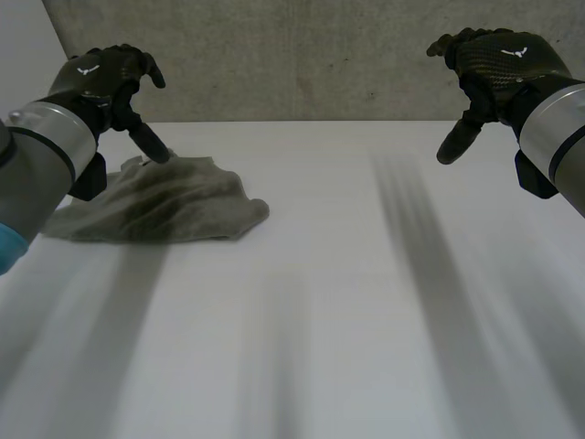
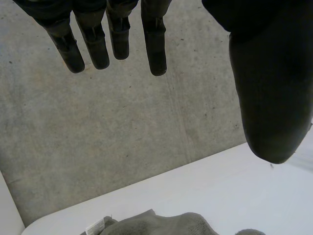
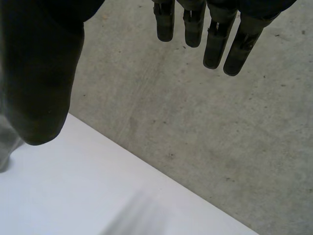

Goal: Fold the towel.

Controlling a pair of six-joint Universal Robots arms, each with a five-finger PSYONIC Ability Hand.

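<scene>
Your towel [image 1: 160, 206] lies crumpled, unfolded, at far left of white table [image 1: 366, 293]. Your left hand [image 1: 105, 78] hovers high above its back edge, fingers loose, holding nothing; likely placed for first grab. Your right hand [image 1: 498, 59] raised well apart, also slack and empty

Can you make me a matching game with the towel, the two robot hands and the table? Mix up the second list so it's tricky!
Things:
1. towel
2. left robot hand
3. right robot hand
4. table

What fits:
A. white and flat
B. open, raised, far from the towel
C. grey and crumpled in a heap
D. open, raised, above the towel

Pairs: 1-C, 2-D, 3-B, 4-A
</scene>
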